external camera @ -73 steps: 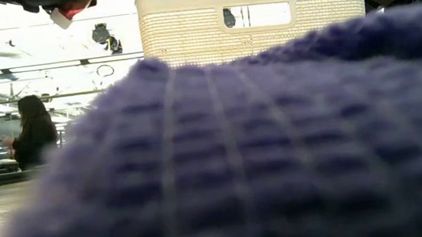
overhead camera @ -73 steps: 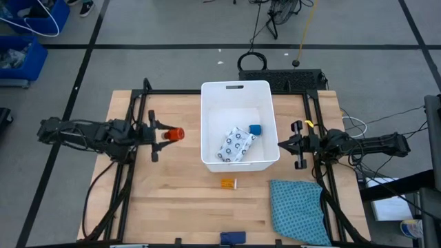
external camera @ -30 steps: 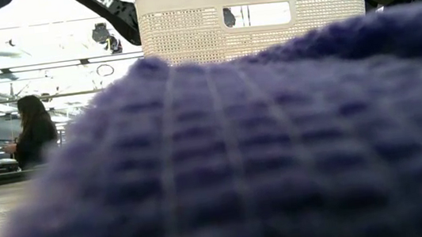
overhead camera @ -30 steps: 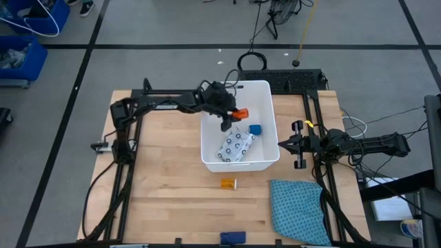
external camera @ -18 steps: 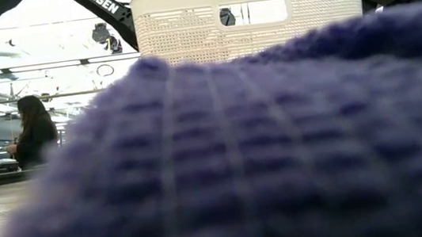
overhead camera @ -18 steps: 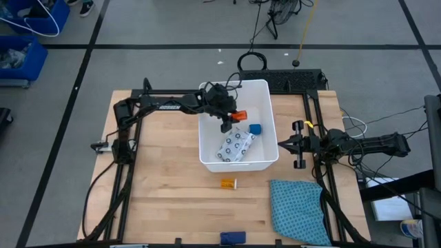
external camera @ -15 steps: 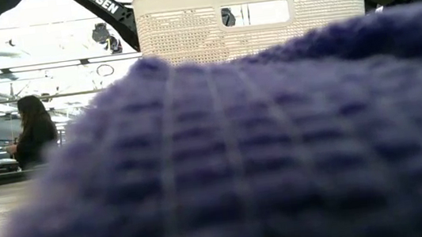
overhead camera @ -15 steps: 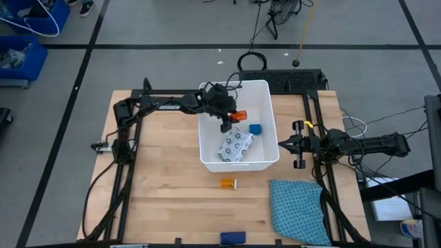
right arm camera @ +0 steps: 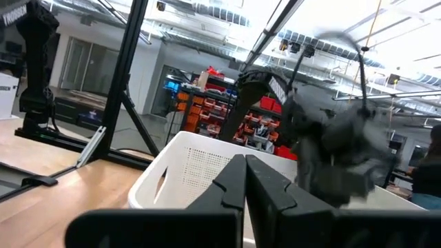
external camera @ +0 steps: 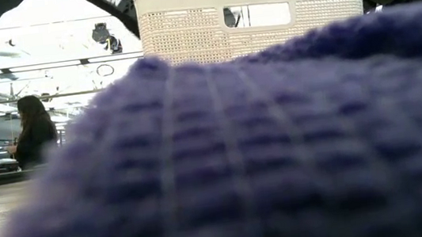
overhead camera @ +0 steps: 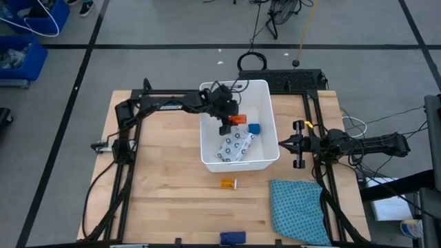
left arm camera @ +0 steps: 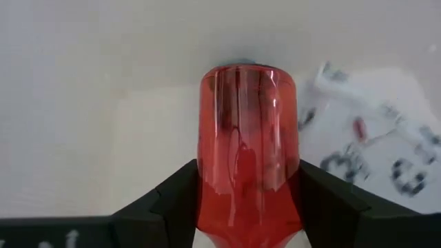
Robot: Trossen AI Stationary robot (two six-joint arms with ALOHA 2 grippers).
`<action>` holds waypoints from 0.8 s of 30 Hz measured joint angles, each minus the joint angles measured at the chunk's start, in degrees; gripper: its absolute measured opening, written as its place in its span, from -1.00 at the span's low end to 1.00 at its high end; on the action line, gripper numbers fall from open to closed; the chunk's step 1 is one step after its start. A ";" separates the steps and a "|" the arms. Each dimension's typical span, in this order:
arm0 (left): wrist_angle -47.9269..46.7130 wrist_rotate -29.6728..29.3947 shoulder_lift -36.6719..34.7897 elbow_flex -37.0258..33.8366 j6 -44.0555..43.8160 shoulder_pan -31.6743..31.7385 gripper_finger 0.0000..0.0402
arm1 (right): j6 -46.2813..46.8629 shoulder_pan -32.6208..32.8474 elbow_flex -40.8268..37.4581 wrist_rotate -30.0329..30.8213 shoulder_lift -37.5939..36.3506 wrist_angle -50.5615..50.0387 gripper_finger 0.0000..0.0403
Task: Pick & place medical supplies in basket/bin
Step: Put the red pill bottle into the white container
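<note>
- high view: i have the left claw [overhead camera: 227, 121] over the white bin [overhead camera: 265, 160], clamped on an orange pill bottle [overhead camera: 237, 119] above the patterned packet [overhead camera: 235, 146] and blue cube [overhead camera: 254, 129], ready to drop it in. a second orange bottle [overhead camera: 228, 183] and the dark blue bar [overhead camera: 233, 238] lie on the desk [overhead camera: 165, 193]. the right claw [overhead camera: 298, 145] waits beside the bin.
- low view: the dark blue bar [external camera: 264, 160] blocks most of the view; the bin's slot handle shows.
- left wrist view: the bottle sits between my fingers [left arm camera: 165, 200], half-wide.
- right wrist view: fingers [right arm camera: 231, 182] pressed together, empty.

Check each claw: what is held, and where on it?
Left claw grips an orange pill bottle by one end, over the bin. Right claw is shut, empty.
</note>
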 joint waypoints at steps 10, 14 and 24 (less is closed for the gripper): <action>-14.94 -1.86 1.83 20.40 7.17 -4.13 0.03 | -0.43 -0.01 0.00 2.83 0.00 1.60 -1.00; -13.66 -2.80 5.53 21.31 7.10 -3.95 0.03 | -0.37 -0.01 0.00 2.78 0.00 1.70 -1.00; -12.69 -4.84 15.45 20.91 1.19 0.09 0.04 | -0.15 -0.01 0.00 2.56 0.00 1.70 -1.00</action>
